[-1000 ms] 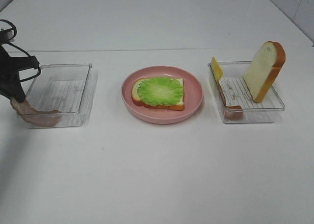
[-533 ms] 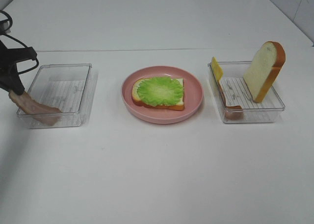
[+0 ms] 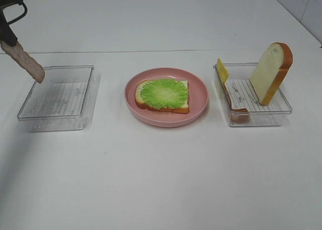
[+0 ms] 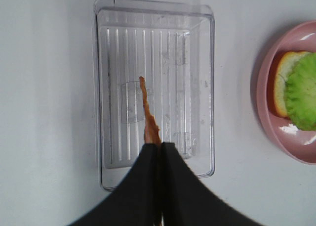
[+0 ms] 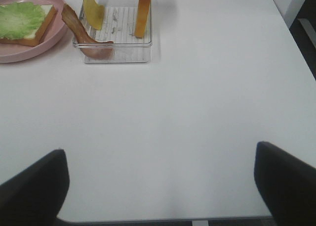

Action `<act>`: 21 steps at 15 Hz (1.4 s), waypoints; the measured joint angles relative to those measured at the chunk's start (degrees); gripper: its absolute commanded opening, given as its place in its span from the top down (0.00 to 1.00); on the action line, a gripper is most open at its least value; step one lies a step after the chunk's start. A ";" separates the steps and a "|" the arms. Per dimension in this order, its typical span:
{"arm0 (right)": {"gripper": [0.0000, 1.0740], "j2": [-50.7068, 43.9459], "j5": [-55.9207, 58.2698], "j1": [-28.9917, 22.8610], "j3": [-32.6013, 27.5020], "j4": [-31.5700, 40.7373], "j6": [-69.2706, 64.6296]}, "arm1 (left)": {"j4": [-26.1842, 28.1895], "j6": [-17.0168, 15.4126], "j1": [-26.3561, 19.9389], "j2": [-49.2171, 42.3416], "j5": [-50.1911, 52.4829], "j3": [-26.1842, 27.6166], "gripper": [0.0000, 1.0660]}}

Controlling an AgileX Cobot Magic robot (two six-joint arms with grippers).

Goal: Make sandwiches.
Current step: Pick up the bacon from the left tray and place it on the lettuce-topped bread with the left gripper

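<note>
My left gripper (image 3: 8, 39) hangs high above the far left of the table, shut on a reddish-brown bacon strip (image 3: 26, 62) that dangles over the left clear tray (image 3: 75, 120). In the left wrist view the closed fingertips (image 4: 159, 146) pinch the strip (image 4: 147, 112) over that tray (image 4: 207, 87). On the pink plate (image 3: 201, 101) lies a bread slice (image 3: 142, 91) topped with lettuce (image 3: 163, 93). The right tray (image 3: 282, 109) holds an upright bread slice (image 3: 271, 71), a cheese slice (image 3: 222, 69) and another bacon strip (image 3: 236, 108). My right gripper (image 5: 158, 186) is open and holds nothing.
In the left wrist view the plate's rim (image 4: 264, 122) lies just beside the tray. The right wrist view shows the right tray (image 5: 116, 55) far ahead of the gripper, and the table's edge (image 5: 291, 43) on the side away from the plate.
The left gripper has risen and lifted the bacon strip out of the left tray; the strip now hangs free above the tray's far left corner. Nothing else moved.
</note>
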State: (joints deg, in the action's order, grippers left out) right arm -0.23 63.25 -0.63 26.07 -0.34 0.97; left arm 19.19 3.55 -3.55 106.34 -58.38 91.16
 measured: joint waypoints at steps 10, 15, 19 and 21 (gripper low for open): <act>0.08 0.00 0.00 0.00 0.00 0.00 0.00 | 0.46 -5.33 17.99 -0.34 9.22 6.42 1.00; 0.08 0.00 0.00 0.00 0.00 0.00 0.00 | 8.71 -5.50 27.04 3.67 20.51 6.42 1.00; 0.08 0.00 0.00 0.00 0.00 0.00 0.00 | 17.07 -3.55 30.08 8.94 24.81 6.42 1.00; 0.08 0.00 0.00 0.00 0.00 0.00 0.00 | 22.92 -0.92 30.37 11.52 25.10 6.42 1.00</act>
State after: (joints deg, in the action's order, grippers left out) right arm -0.23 63.25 -0.63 26.07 -0.34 0.97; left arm 42.11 2.64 26.81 117.86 -33.29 97.57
